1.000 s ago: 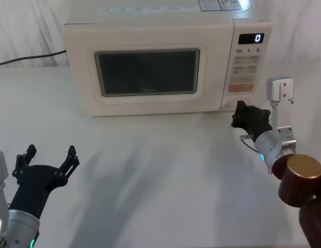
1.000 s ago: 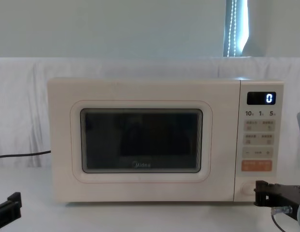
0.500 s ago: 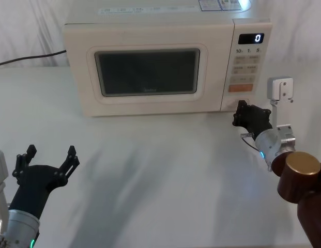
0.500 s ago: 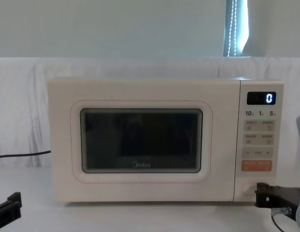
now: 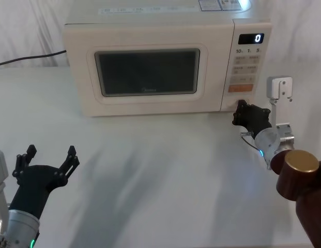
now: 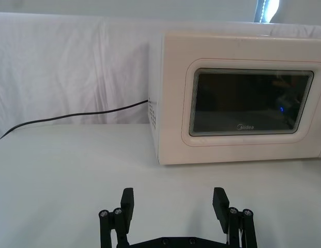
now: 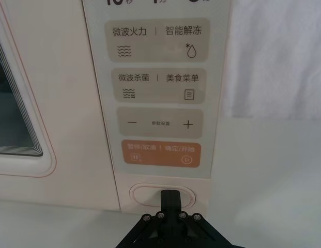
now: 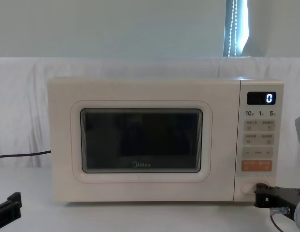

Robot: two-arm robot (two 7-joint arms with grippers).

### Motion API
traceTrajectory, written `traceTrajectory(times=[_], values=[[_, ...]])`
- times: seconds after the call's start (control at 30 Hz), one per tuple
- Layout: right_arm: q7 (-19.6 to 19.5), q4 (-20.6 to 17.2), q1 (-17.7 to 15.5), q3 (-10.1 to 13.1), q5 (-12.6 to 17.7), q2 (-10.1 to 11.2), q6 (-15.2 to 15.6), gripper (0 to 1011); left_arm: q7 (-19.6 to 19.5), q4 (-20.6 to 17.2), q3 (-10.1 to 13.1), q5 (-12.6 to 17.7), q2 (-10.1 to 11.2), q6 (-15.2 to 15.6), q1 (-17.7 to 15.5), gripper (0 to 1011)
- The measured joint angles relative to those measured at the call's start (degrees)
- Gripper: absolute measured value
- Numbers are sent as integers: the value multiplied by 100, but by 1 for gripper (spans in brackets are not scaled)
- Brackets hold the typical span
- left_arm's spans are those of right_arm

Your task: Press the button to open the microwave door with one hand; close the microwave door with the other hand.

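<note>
Since the earlier frame the right gripper has crept closer to the panel. Left gripper [image 5: 49,161] waits low on the table, fingers spread. Microwave door [image 5: 147,72] shut. Right gripper [image 7: 169,197], fingers closed together, tip meeting the button [image 7: 146,195] under the orange key [image 7: 160,153]. Advice: push straight in, centred.

The left gripper [image 5: 49,161] is matte black, with slim forked jaws on linked bars dotted with small silver screws, fixed to a silver-grey wrist that shows a small green light. The right gripper [image 5: 242,109] is black as well, on a silver cuff with a blue light, a thin cable, and a glossy maroon joint capped in gold.
</note>
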Motion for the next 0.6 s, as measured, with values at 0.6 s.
traceTrajectory(times=[0.6], values=[[2, 299, 192, 29, -16, -18, -102, 0, 0, 0, 0, 0, 0, 0, 0, 1001]])
